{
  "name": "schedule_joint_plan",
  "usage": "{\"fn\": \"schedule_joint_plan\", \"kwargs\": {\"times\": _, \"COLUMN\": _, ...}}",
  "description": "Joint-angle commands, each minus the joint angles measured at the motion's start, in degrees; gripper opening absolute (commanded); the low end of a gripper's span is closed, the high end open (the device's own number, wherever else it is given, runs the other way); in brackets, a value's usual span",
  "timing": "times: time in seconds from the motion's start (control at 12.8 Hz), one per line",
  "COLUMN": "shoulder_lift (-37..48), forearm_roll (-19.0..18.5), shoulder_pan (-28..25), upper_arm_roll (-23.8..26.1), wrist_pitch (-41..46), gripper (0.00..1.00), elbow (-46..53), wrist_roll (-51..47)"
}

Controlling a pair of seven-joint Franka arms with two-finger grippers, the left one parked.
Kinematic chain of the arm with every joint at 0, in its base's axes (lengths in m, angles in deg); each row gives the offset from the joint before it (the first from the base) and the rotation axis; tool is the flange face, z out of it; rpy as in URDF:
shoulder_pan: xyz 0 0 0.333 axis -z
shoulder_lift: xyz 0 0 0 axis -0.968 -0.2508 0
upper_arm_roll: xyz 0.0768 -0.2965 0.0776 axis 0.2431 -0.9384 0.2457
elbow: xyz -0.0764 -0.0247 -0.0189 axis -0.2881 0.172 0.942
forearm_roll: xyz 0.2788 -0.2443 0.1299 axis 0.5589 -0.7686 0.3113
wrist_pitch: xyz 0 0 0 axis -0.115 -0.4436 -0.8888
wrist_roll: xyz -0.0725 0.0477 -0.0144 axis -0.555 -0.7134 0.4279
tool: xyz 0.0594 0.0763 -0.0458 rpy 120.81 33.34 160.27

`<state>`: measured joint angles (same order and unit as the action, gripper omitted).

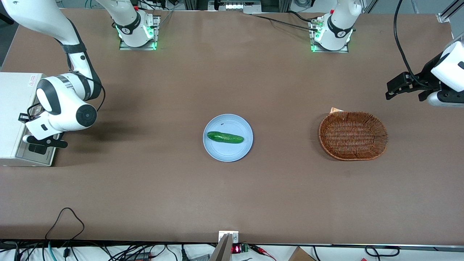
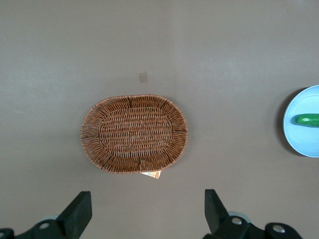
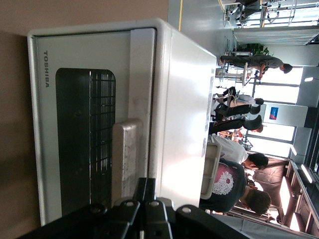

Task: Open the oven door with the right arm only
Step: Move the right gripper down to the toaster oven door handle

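The cream-white toaster oven [image 1: 14, 108] stands at the working arm's end of the table. Its oven door [image 3: 75, 139], with a dark glass window and the wire rack showing through it, lies flush with the oven body. The silver bar handle [image 3: 124, 154] runs along the door's upper edge. The right arm [image 1: 65, 101] bends down in front of the oven, and its gripper [image 1: 44, 142] hangs just in front of the door. That gripper [image 3: 148, 185] is shut, with its two black fingers pressed together and nothing between them. The fingertips sit beside the handle, by the door's top edge.
A light blue plate [image 1: 239, 148] with a green cucumber [image 1: 224, 137] lies mid-table. A brown wicker basket [image 1: 352, 135] sits toward the parked arm's end, also seen in the left wrist view as the basket [image 2: 134, 133]. A black cable loop [image 1: 65, 217] lies near the table's front edge.
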<state>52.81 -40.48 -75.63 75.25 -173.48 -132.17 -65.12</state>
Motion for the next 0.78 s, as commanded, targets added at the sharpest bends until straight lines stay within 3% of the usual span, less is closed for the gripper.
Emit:
{"fn": "schedule_joint_plan", "kwargs": {"times": 0.0, "shoulder_lift": -0.1, "forearm_roll": -1.3, "shoulder_pan": 0.5, "upper_arm_roll": 0.2, "wrist_pitch": -1.0, "gripper": 0.01, "elbow": -0.9, "wrist_roll": -1.2}}
{"fn": "schedule_joint_plan", "kwargs": {"times": 0.7, "shoulder_lift": -0.9, "forearm_roll": 0.0, "shoulder_pan": 0.9, "upper_arm_roll": 0.8, "wrist_pitch": -4.7, "gripper": 0.01, "elbow": -0.8, "wrist_roll": -1.7}}
